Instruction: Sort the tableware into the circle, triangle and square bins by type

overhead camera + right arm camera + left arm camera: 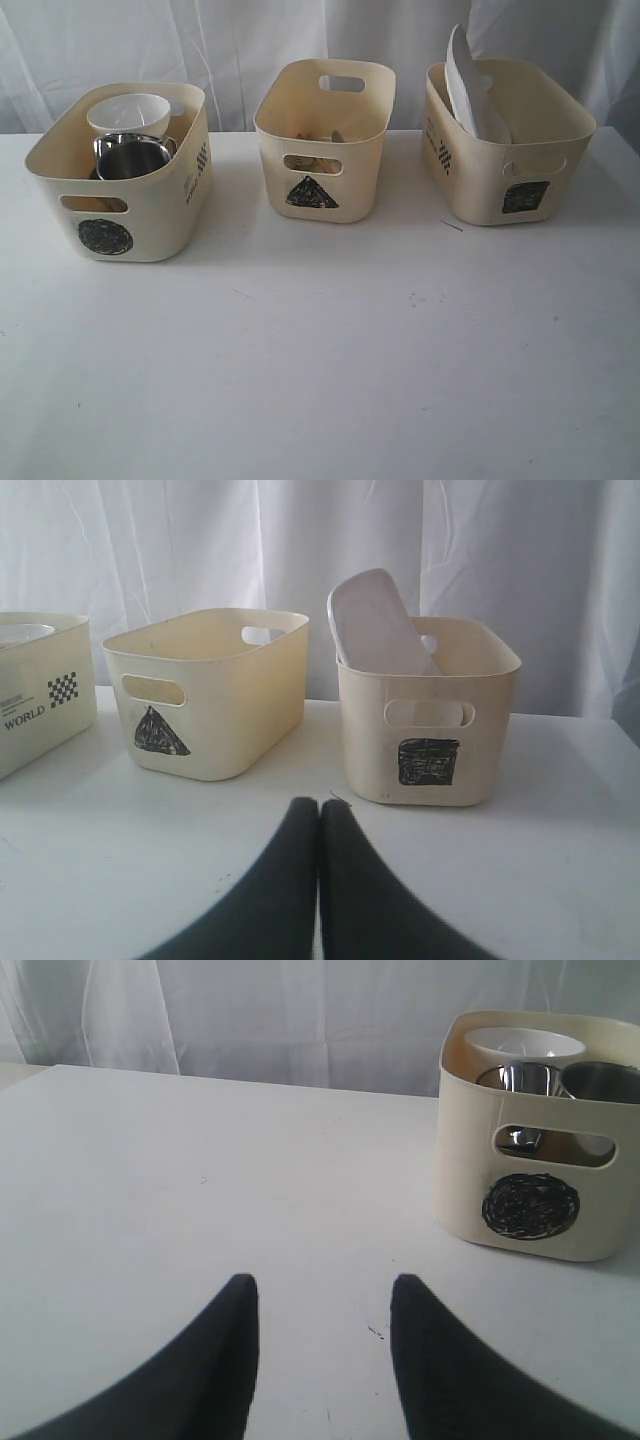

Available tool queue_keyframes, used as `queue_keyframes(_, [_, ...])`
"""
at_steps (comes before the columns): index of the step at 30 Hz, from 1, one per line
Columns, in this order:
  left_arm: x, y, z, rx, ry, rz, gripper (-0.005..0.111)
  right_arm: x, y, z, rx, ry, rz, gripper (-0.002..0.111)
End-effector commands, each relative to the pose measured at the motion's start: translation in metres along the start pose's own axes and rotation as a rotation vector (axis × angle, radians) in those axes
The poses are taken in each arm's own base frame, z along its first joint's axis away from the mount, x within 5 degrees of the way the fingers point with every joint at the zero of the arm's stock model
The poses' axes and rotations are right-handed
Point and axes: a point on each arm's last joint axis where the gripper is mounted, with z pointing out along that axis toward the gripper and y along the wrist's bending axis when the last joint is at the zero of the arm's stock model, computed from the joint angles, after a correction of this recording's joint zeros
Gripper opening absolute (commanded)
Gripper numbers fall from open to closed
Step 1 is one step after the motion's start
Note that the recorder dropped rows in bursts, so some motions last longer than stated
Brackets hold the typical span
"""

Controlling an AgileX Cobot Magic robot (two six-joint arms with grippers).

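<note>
Cream plastic is cradling every piece we are seeing, bowl (128, 112) and mug (132, 158) in the circle bin (150, 212) at ten o'clock, plate (462, 85) in the square bin (478, 185) at two, so we are holding the left gripper (324, 1282) spread, right gripper (320, 806) pinched together, clear of rims.

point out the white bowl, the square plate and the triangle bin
white bowl (128, 120), exterior view, on its outer front wall
white square plate (378, 625), right wrist view, on the middle of its broad face
triangle bin (358, 180), exterior view, on its front wall right of the mark
</note>
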Motion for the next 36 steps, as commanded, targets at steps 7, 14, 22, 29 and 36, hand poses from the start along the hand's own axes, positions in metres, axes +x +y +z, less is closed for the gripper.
queue_keyframes(7, [0.0008,0.0001,-0.0001,-0.001,-0.002,-0.006,0.047,0.0020,-0.0004,-0.0003,0.006,0.005,0.002,0.000])
queue_keyframes(14, [0.0008,0.0001,-0.0001,-0.001,-0.002,-0.006,0.047,0.0020,-0.0004,-0.0003,0.006,0.005,0.002,0.000])
queue_keyframes(22, [0.0008,0.0001,-0.0001,-0.001,-0.002,-0.006,0.047,0.0020,-0.0004,-0.0003,0.006,0.005,0.004,0.000])
queue_keyframes(29, [0.0008,0.0001,-0.0001,-0.001,-0.002,-0.006,0.047,0.0020,-0.0004,-0.0003,0.006,0.005,0.025,0.000])
queue_keyframes(36, [0.0008,0.0001,-0.0001,-0.001,-0.002,-0.006,0.047,0.0020,-0.0004,-0.0003,0.006,0.005,0.025,0.000])
